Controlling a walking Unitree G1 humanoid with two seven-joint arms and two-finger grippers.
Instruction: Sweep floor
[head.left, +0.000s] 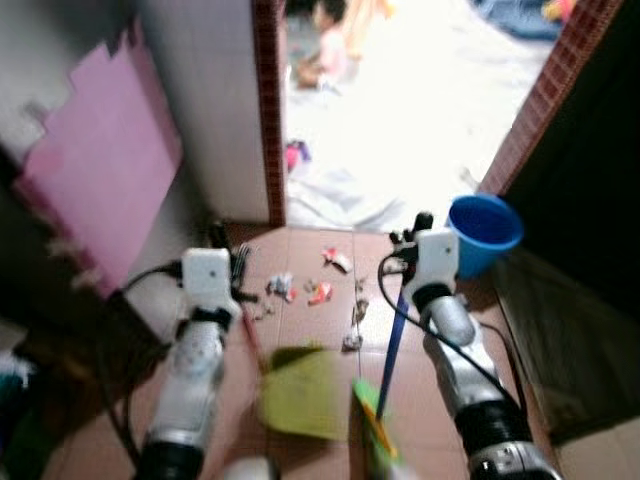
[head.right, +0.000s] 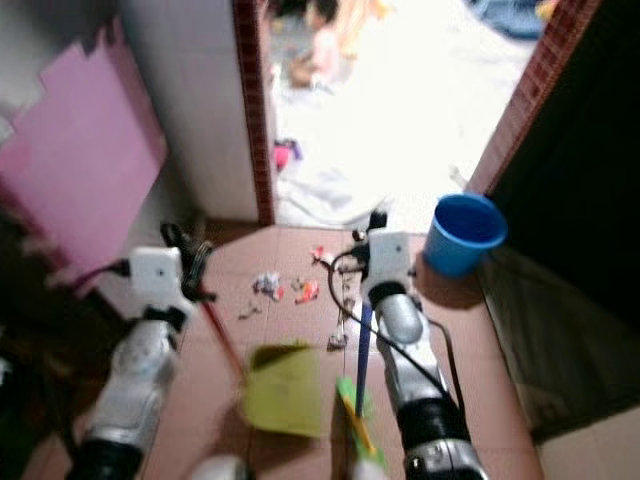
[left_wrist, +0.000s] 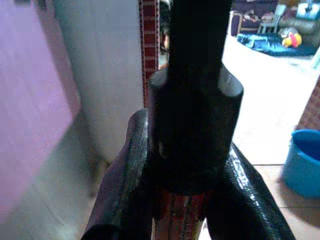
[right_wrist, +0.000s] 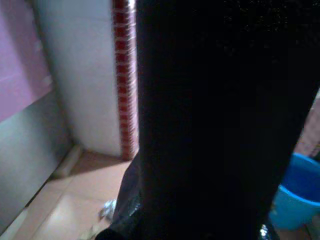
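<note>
My left gripper (head.left: 240, 283) is shut on the red handle (left_wrist: 180, 216) of a yellow-green dustpan (head.left: 300, 392), which hangs low over the brown tiles in front of me. The black fingers (left_wrist: 125, 190) clamp that handle just under its black end cap. My right gripper (head.left: 408, 252) is shut on the blue handle (head.left: 392, 345) of a broom, whose green bristles (head.left: 374, 425) sit to the right of the dustpan. That handle (right_wrist: 215, 125) looms dark in the right wrist view. Scraps of litter (head.left: 318, 290) lie scattered on the tiles beyond both tools.
A blue bucket (head.left: 483, 232) stands at the right by the doorway's brick edge. Pink foam mats (head.left: 100, 170) lean on the left wall. White cloth (head.left: 340, 195) lies across the threshold. A person (head.left: 325, 50) sits on the bright floor beyond.
</note>
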